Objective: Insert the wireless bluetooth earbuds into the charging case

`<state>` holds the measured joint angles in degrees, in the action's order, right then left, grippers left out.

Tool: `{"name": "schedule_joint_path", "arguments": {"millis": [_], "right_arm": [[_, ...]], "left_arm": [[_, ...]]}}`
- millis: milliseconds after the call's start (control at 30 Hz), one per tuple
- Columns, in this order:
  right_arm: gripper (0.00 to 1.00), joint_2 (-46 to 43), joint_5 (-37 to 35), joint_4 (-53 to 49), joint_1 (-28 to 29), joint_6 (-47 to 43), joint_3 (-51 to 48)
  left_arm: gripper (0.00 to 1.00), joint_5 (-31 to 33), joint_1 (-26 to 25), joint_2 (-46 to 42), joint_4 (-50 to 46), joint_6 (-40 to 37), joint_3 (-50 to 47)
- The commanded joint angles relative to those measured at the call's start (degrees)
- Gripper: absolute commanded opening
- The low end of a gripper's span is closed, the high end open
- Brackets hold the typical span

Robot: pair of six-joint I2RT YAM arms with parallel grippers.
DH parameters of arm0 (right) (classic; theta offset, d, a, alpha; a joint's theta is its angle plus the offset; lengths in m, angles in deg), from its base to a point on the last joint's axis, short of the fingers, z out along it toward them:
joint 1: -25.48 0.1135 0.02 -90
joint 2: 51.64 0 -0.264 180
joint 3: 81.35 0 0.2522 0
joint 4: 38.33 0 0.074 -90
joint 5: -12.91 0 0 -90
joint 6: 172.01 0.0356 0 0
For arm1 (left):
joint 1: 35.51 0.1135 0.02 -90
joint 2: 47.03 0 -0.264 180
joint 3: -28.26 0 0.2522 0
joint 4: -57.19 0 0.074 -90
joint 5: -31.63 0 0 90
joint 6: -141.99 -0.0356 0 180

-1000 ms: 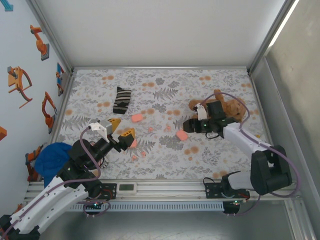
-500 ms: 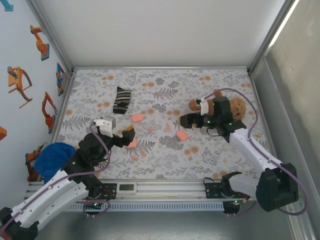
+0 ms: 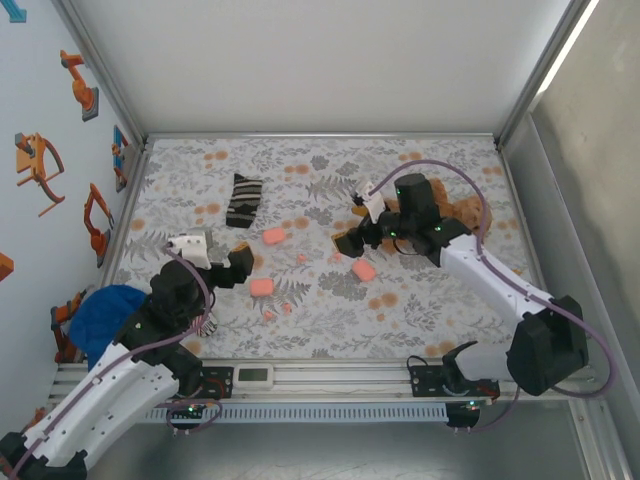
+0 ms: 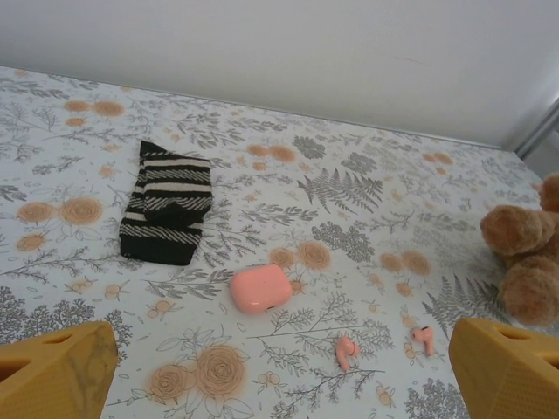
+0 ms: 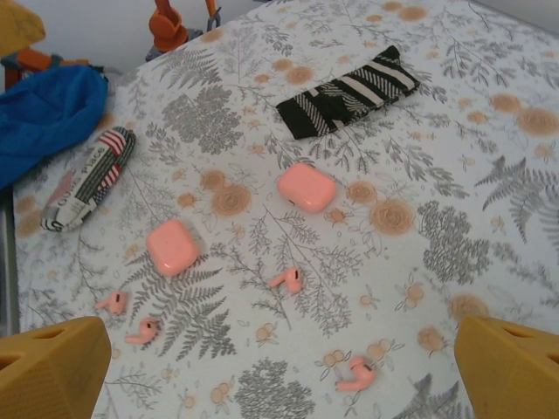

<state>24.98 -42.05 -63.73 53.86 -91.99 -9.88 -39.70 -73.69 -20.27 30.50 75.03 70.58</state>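
Note:
Three salmon-pink charging cases lie on the floral cloth: one by the sock (image 3: 273, 236) (image 4: 259, 288) (image 5: 307, 187), one near left (image 3: 261, 286) (image 5: 172, 247), one at centre right (image 3: 364, 270). Several tiny pink earbuds lie loose: one pair (image 3: 301, 258) (image 3: 336, 256) (image 4: 346, 351) (image 4: 424, 338) in the middle, another pair (image 3: 268, 314) (image 3: 286, 308) (image 5: 112, 303) (image 5: 142, 332) nearer the front. My left gripper (image 3: 215, 255) (image 4: 279, 380) is open and empty, left of the near-left case. My right gripper (image 3: 358, 225) (image 5: 279, 371) is open and empty above the middle earbuds (image 5: 288, 279) (image 5: 356, 374).
A black-and-white striped sock (image 3: 243, 200) (image 4: 168, 201) (image 5: 349, 92) lies at the back left. A brown teddy (image 3: 465, 215) (image 4: 524, 253) sits at the right, behind my right arm. A blue cloth (image 3: 105, 315) (image 5: 44, 113) and a patterned roll (image 5: 92, 179) lie near the front left edge.
Both grippers have opened wide. The left one drew back leftward from the near-left case. The right one swung up and left, away from the centre-right case.

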Motion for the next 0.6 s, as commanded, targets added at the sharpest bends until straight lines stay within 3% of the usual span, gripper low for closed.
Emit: {"name": "schedule_joint_path", "arguments": {"millis": [0, 200, 567], "right_arm": [[0.99, 4.77, -2.38, -4.12, 1.45, -13.86, 5.50], [0.99, 15.13, -4.28, -9.46, 4.62, -29.19, 14.68], [0.99, 33.14, -8.07, -13.28, 9.40, -39.59, 28.69]], "left_arm": [[0.96, 1.16, 1.04, -1.46, -4.98, 3.66, 2.26], [0.96, 6.14, 1.17, -2.32, -13.99, 6.71, 4.19], [0.96, 6.30, 1.12, -1.98, -21.05, 8.52, 5.63]]}}
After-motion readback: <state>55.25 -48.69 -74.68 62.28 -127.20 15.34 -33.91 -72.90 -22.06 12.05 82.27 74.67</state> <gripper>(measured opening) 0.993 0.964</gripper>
